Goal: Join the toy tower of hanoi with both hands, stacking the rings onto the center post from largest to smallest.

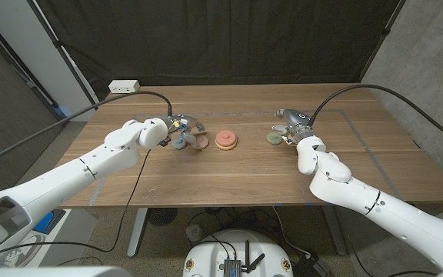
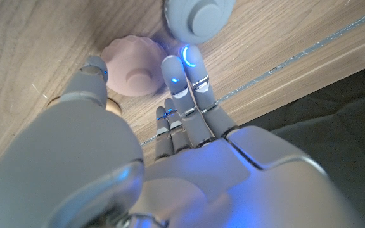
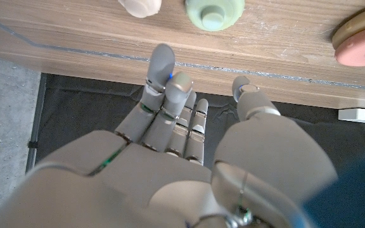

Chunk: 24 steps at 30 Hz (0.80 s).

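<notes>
The surface (image 1: 244,173) is a long slab of warm wood grain, matte, with faint pale lines running across it. Both white, glossy arms reach in over its near edge. The left hand (image 1: 177,127) holds nothing; its grey fingers (image 2: 189,76) stretch out together, the tips glowing blue, just beside a pale pink ring (image 2: 134,71) with a scalloped rim and a blue-grey ring (image 2: 198,18) with a raised round hub. From above those two lie close together under that hand, the pink ring (image 1: 198,142) looking brownish in its shadow.

At the middle sits the tower base (image 1: 226,140), a tan disc with a coral-pink ring stacked on it. To the right, the right hand (image 1: 292,127) is also empty, fingers (image 3: 163,69) loosely apart, hovering near a smooth pale green ring (image 3: 215,11) with a knob-like centre and a small cream piece (image 3: 140,6) beside it.

Further back, a white power strip (image 1: 125,86) rests at the far left corner, a black cable curving past it. Behind hangs a dark curtain (image 1: 221,38), with grey concrete wall (image 1: 437,54) to the right.
</notes>
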Motion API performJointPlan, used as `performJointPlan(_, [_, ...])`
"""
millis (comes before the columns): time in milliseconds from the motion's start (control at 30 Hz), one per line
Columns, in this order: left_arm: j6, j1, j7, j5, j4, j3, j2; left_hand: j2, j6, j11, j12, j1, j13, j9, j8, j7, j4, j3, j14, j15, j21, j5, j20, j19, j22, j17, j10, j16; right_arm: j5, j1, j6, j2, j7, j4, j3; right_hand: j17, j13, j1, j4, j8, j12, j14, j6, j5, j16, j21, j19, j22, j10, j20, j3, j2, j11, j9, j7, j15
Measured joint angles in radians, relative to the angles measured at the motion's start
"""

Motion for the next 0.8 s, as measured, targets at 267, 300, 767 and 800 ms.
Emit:
performJointPlan(267, [-0.004, 0.001, 0.01, 0.017, 0.017, 0.007, -0.013, 0.0, 0.0, 0.0, 0.0, 0.0, 0.0, 0.0, 0.0, 0.0, 0.0, 0.0, 0.0, 0.0, 0.0, -0.003, 0.0, 0.0, 0.0, -0.004, 0.0, 0.0, 0.007, 0.008, -0.008, 0.0, 0.004, 0.0, -0.006, -0.001, 0.005, -0.008, 0.004, 0.0, 0.0, 0.0, 0.0, 0.004, 0.0, 0.0, 0.0, 0.0, 0.009, 0.0, 0.004, 0.008, -0.002, 0.0, 0.0, 0.0])
performJointPlan(300, [-0.004, 0.001, 0.01, 0.017, 0.018, 0.008, -0.014, 0.0, 0.0, 0.0, 0.0, 0.0, 0.0, 0.0, 0.0, 0.0, 0.0, 0.0, 0.0, 0.0, 0.0, -0.003, 0.0, 0.0, 0.0, -0.005, 0.0, 0.0, 0.007, 0.009, -0.008, 0.0, 0.004, 0.0, -0.007, 0.0, 0.005, -0.008, 0.004, 0.0, 0.0, 0.0, 0.0, 0.004, 0.0, 0.0, 0.0, 0.0, 0.009, 0.0, 0.004, 0.008, -0.002, 0.0, 0.0, 0.0])
performJointPlan(767, [-0.005, -0.001, 0.004, 0.028, 0.029, 0.013, -0.021, 0.0, 0.0, 0.0, 0.0, 0.0, -0.005, 0.0, 0.008, 0.0, 0.0, 0.0, 0.0, 0.0, 0.0, -0.011, 0.0, 0.0, 0.0, -0.005, 0.0, 0.0, 0.013, 0.016, -0.015, 0.0, 0.004, 0.0, -0.012, 0.002, 0.005, -0.008, 0.002, 0.0, 0.0, 0.0, 0.0, 0.004, 0.0, 0.0, 0.0, 0.0, 0.009, 0.0, 0.007, 0.008, -0.002, 0.0, 0.0, 0.0])
performJointPlan(800, [-0.005, -0.001, 0.004, 0.028, 0.03, 0.013, -0.022, 0.0, 0.0, 0.0, 0.0, 0.0, -0.005, 0.0, 0.008, 0.0, 0.0, 0.0, 0.0, 0.0, 0.0, -0.011, 0.0, 0.0, 0.0, -0.005, 0.0, 0.0, 0.013, 0.016, -0.015, 0.0, 0.004, 0.0, -0.012, 0.002, 0.005, -0.008, 0.001, 0.0, 0.0, 0.0, 0.0, 0.004, 0.0, 0.0, 0.0, 0.0, 0.009, 0.0, 0.007, 0.008, -0.002, 0.0, 0.0, 0.0])
